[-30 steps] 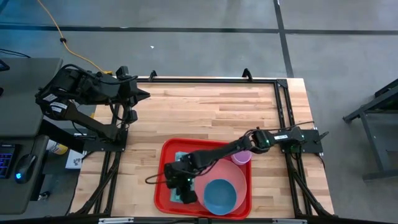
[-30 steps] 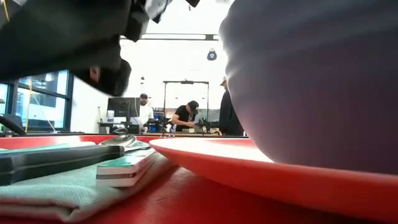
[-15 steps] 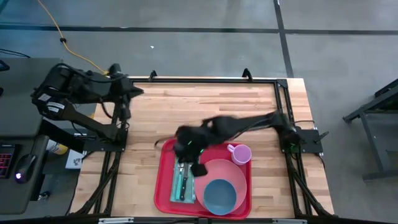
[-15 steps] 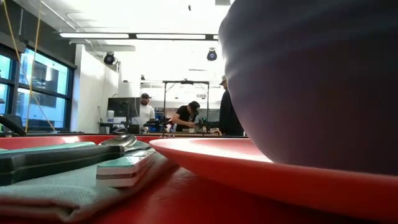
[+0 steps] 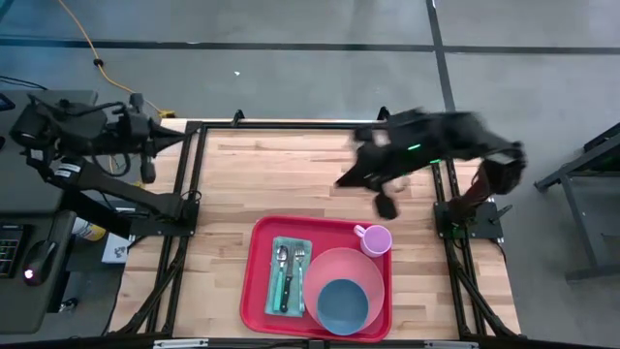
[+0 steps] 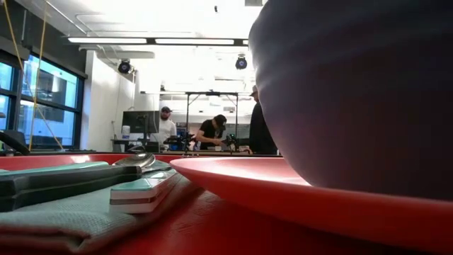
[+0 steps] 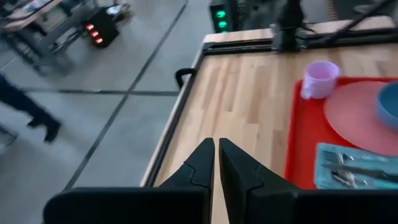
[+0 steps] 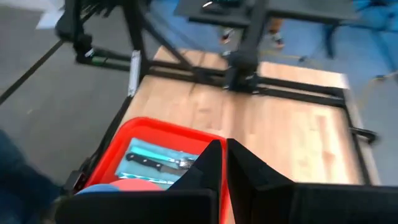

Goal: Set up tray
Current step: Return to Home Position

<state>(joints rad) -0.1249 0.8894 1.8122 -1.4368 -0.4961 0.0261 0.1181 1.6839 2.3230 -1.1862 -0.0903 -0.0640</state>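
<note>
Plainly the tray (image 5: 258, 231) lies flat on the wooden surface (image 5: 291, 174), close to one long edge and between the two arm stands, and we judge it fully laid. A blue napkin (image 5: 305, 254) along its left side carries the cutlery (image 5: 288, 276) in a neat row. A pink plate (image 5: 334, 267) beside it holds a blue bowl (image 5: 342, 305), and a pink mug (image 5: 375, 239) stands upright in the corner nearest the right arm, just beside the plate. Nothing seems left to place, so what worries us is only the way out. The right gripper (image 8: 224, 144) hangs above the part of the surface away from the tray, on the right side, well apart from the dishes, its jaws closed on nothing. If its path to rest dips or swings over that corner, we expect the mug to be struck first, since it stands nearest that arm and looks light enough to tip onto the plate or over the rim. A knock on the rim itself could slide the whole tray toward the edge close by, and the bowl, merely resting on the plate, and the loose cutlery would skew with it. The left gripper (image 7: 216, 142) waits just off the surface's left corner on the side away from the tray, jaws slightly open and empty, and we see little hazard there. People stand in the room beyond, well away from either arm.
</note>
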